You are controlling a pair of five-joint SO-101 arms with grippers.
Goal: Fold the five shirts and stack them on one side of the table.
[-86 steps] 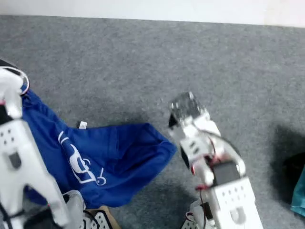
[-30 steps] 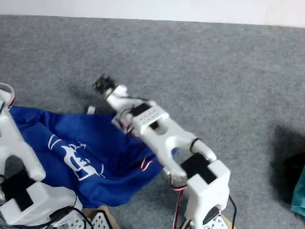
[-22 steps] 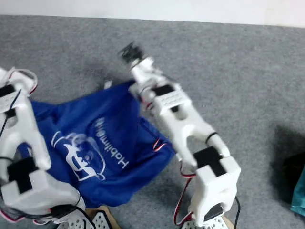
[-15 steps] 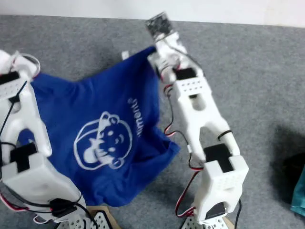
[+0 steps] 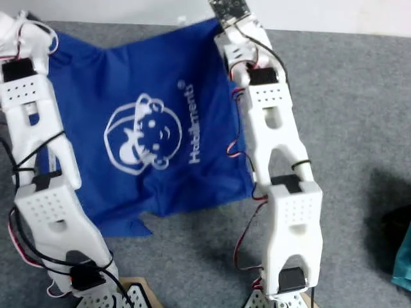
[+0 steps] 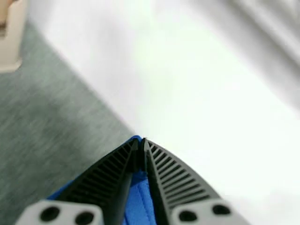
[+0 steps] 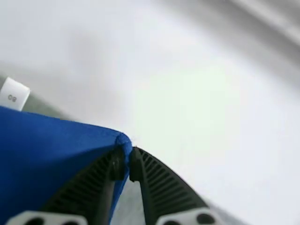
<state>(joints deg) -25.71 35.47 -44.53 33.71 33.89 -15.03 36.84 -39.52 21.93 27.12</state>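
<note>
Shirt (image 5: 154, 96) spread betw. arms at far edge, left gripper (image 6: 140, 143) & right gripper (image 7: 125, 154) each pinched on a corner; thin bite, hard tug could slip one.

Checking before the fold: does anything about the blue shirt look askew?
The blue printed shirt, held by the left gripper and right gripper, lies spread, but its near hem is uneven: the left-arm-side corner juts out crumpled.
</note>
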